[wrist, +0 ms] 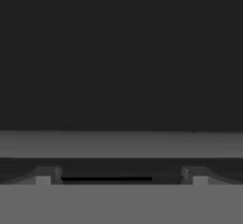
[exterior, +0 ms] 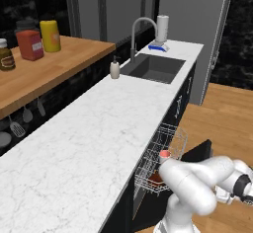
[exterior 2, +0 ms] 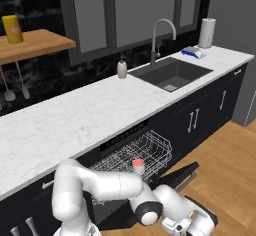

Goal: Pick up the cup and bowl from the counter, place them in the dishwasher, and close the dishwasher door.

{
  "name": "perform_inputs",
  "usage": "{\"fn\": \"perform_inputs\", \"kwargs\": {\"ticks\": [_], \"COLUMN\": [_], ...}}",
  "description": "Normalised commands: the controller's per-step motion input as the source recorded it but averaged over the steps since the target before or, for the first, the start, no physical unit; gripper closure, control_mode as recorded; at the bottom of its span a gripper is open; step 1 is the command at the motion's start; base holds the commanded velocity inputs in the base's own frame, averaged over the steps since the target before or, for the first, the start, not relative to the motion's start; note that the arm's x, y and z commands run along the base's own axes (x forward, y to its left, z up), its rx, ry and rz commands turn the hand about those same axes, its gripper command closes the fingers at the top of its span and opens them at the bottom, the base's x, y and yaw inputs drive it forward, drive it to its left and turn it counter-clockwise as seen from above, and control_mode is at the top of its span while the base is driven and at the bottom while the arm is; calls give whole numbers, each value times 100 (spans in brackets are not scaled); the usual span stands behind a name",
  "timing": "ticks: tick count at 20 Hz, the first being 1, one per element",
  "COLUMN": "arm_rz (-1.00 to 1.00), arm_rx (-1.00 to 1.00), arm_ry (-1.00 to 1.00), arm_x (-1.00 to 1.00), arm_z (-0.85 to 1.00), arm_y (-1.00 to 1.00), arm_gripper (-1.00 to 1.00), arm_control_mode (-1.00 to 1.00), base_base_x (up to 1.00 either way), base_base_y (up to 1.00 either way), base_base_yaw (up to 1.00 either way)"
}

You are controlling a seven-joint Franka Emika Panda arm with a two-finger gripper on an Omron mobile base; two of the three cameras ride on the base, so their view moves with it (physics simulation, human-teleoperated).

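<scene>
The salmon-pink cup [exterior: 164, 154] [exterior 2: 138, 164] stands upright in the pulled-out silver wire rack [exterior: 170, 137] [exterior 2: 150, 147] of the dishwasher, under the white marble counter [exterior: 89, 128] [exterior 2: 75, 115]. Beside it in the rack lies the dark red-brown bowl [exterior: 155, 177], partly behind my arm. The black dishwasher door [exterior: 198, 152] [exterior 2: 176, 176] is tilted partway up from the floor. My arm reaches low beside that door. In the hand view my gripper [wrist: 121, 176] is open, its fingertips [wrist: 45, 176] far apart, with nothing between them, facing a flat dark surface close ahead.
A dark sink [exterior: 154, 67] [exterior 2: 172, 74] with a curved faucet [exterior: 141, 27], a beige soap bottle [exterior: 114, 69] [exterior 2: 122, 68] and a paper towel roll [exterior 2: 207, 32] sit farther along the counter. A wooden shelf [exterior: 49, 69] holds jars. Wood floor [exterior 2: 225, 160] lies to the right.
</scene>
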Motion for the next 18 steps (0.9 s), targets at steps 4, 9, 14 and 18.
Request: {"fn": "perform_inputs", "kwargs": {"ticks": [4,9,14,18], "arm_rz": [-9,-11,-9,0], "arm_rx": [1,0,-2,5], "arm_ry": [17,16,10,-1], "arm_x": [56,40,29,12], "arm_z": [-72,-67,-62,-11], "arm_y": [7,0,10,38], "arm_gripper": [-100,-100,-100,-100], "arm_control_mode": [-100,-100,-100,-100], "base_base_x": [0,0,0,0], "base_base_y": [0,0,0,0], "base_base_yaw": [0,0,0,0]}}
